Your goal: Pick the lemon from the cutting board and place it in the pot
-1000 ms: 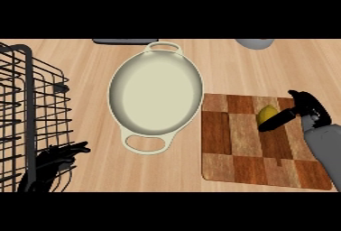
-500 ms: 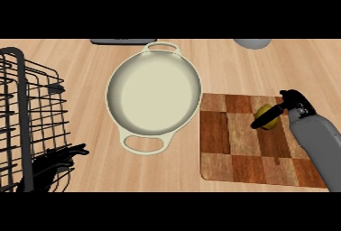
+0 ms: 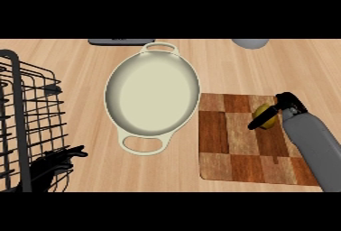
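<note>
Head view: your right hand (image 3: 283,108) curls round the lemon (image 3: 265,116) on the checkered cutting board (image 3: 230,149), the grasp apparently under way; next, lift it leftward over the cream oval pot (image 3: 152,92).

A small yellow lemon (image 3: 265,116) lies on the far right part of a rectangular wooden cutting board (image 3: 233,140) patterned in light and dark brown checks; black fingers cross its front, so only part of its rind shows. The board rests flat on the pale wood counter, just right of a large oval cream-coloured pot (image 3: 152,94). The pot stands upright with its inside bare, one loop handle at its far end and another at its near end, its right rim almost touching the board's left edge
</note>
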